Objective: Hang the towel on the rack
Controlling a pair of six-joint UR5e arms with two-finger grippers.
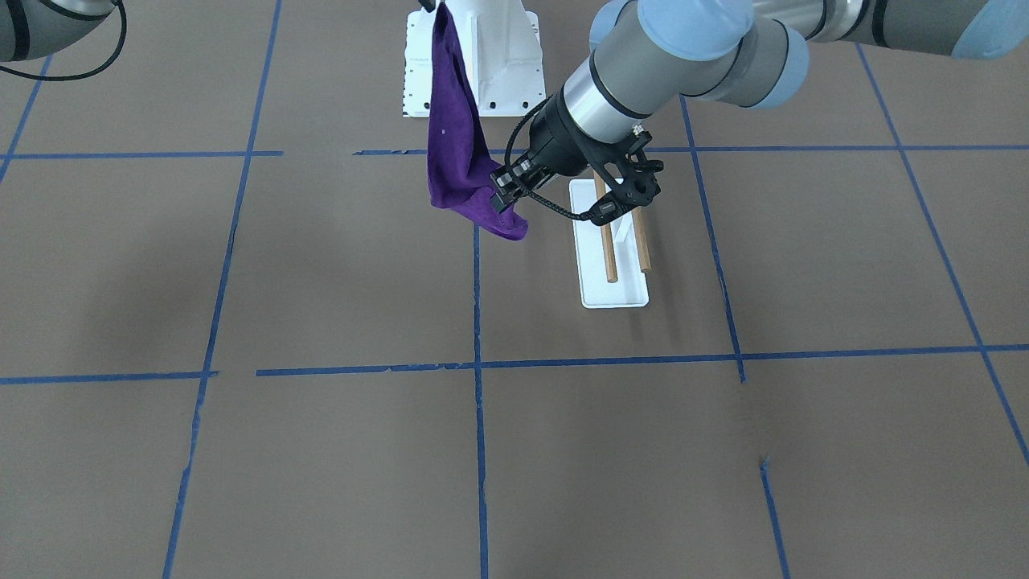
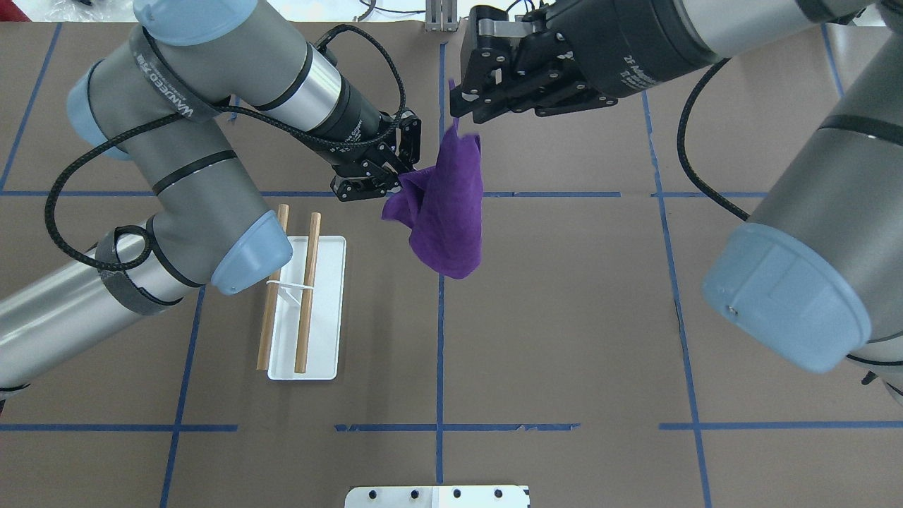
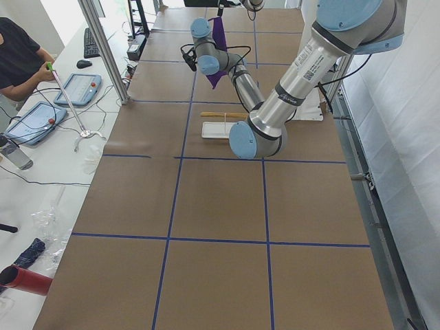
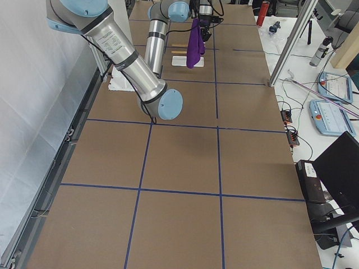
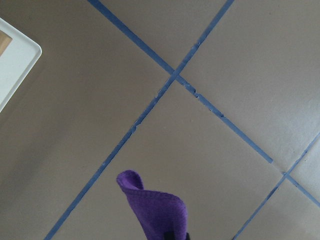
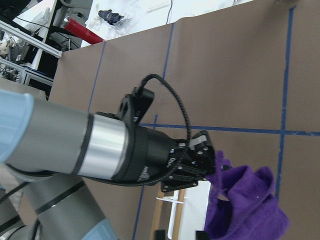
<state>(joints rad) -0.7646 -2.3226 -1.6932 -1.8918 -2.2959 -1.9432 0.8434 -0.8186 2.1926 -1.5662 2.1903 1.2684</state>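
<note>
We see the purple towel hanging in the air above the desk. The right tool is letting go of its top corner and the left tool pinches a side fold, closed tight on cloth. The front view cuts the right tool off. The rack stands on the desk nearby, apart from the towel.

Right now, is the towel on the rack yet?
Off. The towel hangs between left gripper and right gripper; the rack is bare.
</note>
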